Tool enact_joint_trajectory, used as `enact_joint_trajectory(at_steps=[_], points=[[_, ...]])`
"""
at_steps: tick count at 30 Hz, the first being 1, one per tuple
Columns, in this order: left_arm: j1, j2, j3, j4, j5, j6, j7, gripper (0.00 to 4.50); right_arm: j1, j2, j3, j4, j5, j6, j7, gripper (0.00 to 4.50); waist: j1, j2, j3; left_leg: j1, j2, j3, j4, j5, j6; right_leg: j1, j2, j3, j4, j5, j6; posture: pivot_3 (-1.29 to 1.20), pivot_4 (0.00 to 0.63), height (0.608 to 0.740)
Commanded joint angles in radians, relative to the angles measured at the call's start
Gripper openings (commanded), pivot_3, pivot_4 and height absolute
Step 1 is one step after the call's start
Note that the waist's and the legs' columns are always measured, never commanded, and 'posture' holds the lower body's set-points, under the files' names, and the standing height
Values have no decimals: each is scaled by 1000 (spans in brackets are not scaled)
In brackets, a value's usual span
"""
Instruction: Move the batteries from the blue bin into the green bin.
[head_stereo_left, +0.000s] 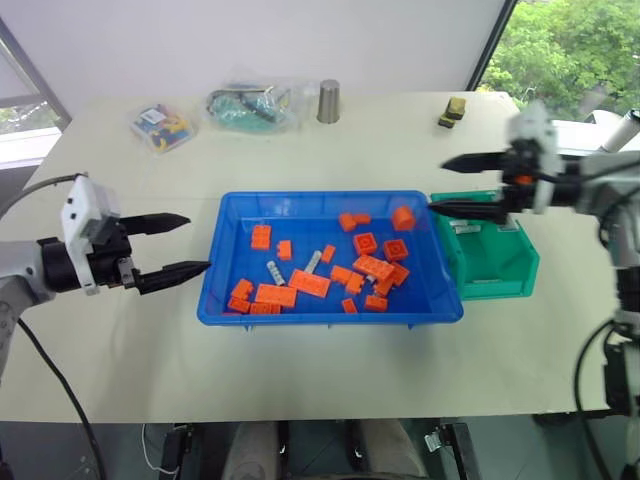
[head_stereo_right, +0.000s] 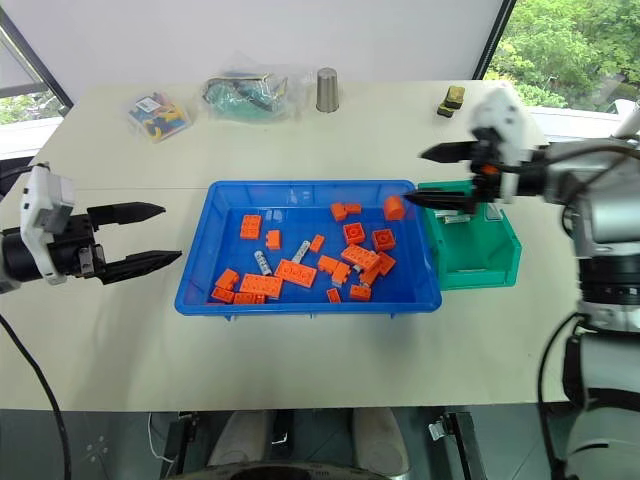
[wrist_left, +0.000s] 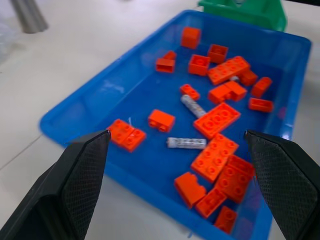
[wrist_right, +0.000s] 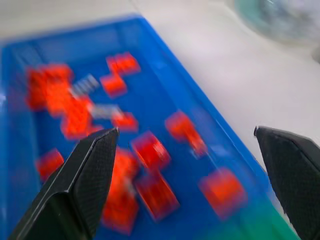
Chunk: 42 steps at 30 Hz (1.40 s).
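The blue bin (head_stereo_left: 215, 262) sits mid-table, strewn with orange bricks. Two slim silver batteries (head_stereo_left: 275, 272) (head_stereo_left: 313, 261) lie among the bricks in its left-centre part; the left wrist view shows them too (wrist_left: 193, 106) (wrist_left: 186, 143). The green bin (head_stereo_left: 500, 268) stands against the blue bin's right side. My left gripper (head_stereo_left: 198, 242) hovers open just outside the blue bin's left wall, pointing at it, with nothing between its fingers. Above the blue bin's far right corner, by the green bin's far-left edge, my right gripper (head_stereo_left: 437, 186) is open and empty.
A tall metal cup (head_stereo_left: 328, 101), a clear bag of odds and ends (head_stereo_left: 250, 105) and a small clear box of coloured pieces (head_stereo_left: 162, 126) stand along the table's far side. A small dark object (head_stereo_left: 452, 110) lies far right.
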Motion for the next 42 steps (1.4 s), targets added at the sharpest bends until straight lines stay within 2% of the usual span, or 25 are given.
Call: enact_joint_trajectory(at_steps=[1,4,9,13,18,22,30,35,42], points=[[-20,-1,-10,9,3,-17,-4,4500,-35,102,76,-83,32,136,-85,4470,4,0,0,-1,0,0,0,0,0,0,0,0,0,0,0,0,150,739],[-41,-24,-38,35,20,-36,3,4500,-33,206,160,-64,-8,189,-171,4470,6,-2,-1,-1,-1,0,1,0,0,-1,-1,-1,0,0,0,0,150,739],[-25,-27,-64,9,38,-63,-14,4500,-19,330,204,-83,40,310,-235,4470,4,-2,0,-3,-1,0,1,0,0,-2,-1,-1,0,0,0,0,150,739],[-12,-27,-64,-11,38,-68,-15,4500,-24,437,268,-34,10,341,-309,4470,-2,-2,-1,-3,-1,0,1,0,0,-2,-1,-1,1,0,0,0,150,739],[3,-18,-58,-30,41,-68,-19,4500,-55,536,312,76,-26,301,-356,4470,-2,-2,-1,-3,-1,0,1,0,0,-3,0,-1,1,0,0,0,150,739],[15,-8,-57,-41,52,-79,-24,4500,-104,595,331,254,-86,205,-374,4470,-2,-2,-1,-3,-1,0,1,0,0,-3,0,-1,1,0,0,0,150,739],[-18,4,-43,-21,49,-72,-6,4500,-148,647,315,416,-122,150,-370,4470,-3,-3,-1,-2,-1,0,0,0,0,-2,0,-2,1,0,0,0,150,739],[-12,2,-42,-26,48,-71,-1,4500,-142,646,298,325,-105,188,-371,4470,-2,-3,-1,-2,-1,0,0,0,0,-2,0,-2,1,0,0,0,150,739],[-7,-4,-51,-24,43,-76,-4,4500,-85,607,286,110,-62,333,-390,4470,-2,-3,-1,-2,-1,0,-1,0,0,-3,-2,-2,1,0,0,0,150,739]])
